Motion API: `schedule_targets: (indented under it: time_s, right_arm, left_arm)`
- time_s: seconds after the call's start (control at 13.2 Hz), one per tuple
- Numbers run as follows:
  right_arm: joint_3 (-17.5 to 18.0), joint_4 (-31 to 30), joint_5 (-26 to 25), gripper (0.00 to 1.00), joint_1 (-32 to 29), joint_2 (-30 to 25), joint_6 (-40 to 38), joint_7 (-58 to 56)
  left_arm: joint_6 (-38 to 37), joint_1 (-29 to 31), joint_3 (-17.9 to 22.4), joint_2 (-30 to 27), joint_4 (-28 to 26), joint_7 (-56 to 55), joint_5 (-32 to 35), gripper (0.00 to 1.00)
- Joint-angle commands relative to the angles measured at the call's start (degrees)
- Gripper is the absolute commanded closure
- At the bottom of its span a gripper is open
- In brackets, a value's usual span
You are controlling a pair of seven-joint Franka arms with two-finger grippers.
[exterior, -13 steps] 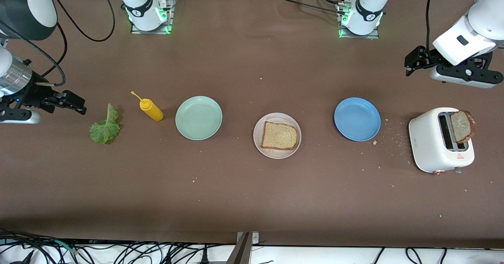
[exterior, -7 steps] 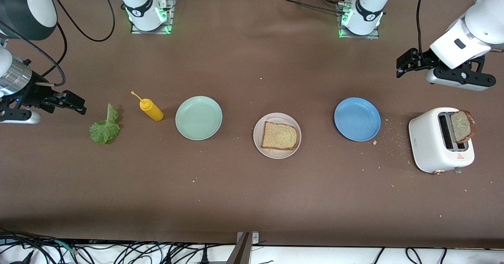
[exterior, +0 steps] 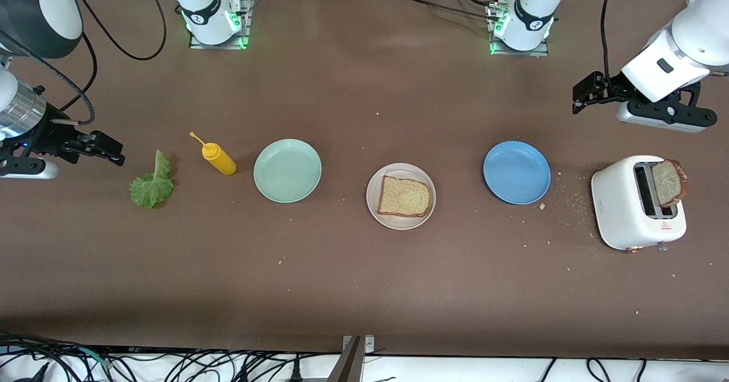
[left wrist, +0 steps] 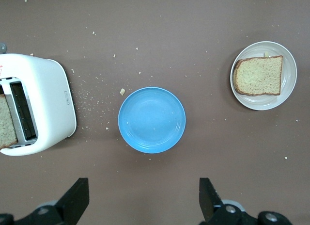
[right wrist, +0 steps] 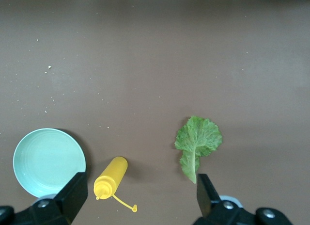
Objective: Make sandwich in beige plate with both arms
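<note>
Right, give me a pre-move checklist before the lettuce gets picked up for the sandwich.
1. First bread slice lies flat in the beige plate: ok.
2. Lettuce leaf lies free on the table, apart from the mustard bottle: ok.
3. Right gripper open and empty, at the right arm's end of the table beside the leaf: ok.
4. Left gripper open and empty, up over the table near the toaster: ok.
5. Second bread slice stands up out of the toaster slot, top exposed: ok.
6. Whether the leaf's edge lifts enough for the fingers to get under: cannot tell.
</note>
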Motion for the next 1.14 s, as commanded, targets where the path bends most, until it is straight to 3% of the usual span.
schedule_targets:
  time_s: [0.0, 1.06]
  right_arm:
    - [0.3, 0.8, 0.0, 0.0, -0.7, 0.4, 0.0, -0.1]
    - [0.3, 0.8, 0.0, 0.0, -0.7, 0.4, 0.0, 0.1]
  left_arm:
    - [-0.8, -0.5, 0.5, 0.8, 1.7, -0.4, -1.4, 0.0]
    - [-0.8, -0.7, 0.5, 1.0, 1.8, -0.3, -0.8, 0.0]
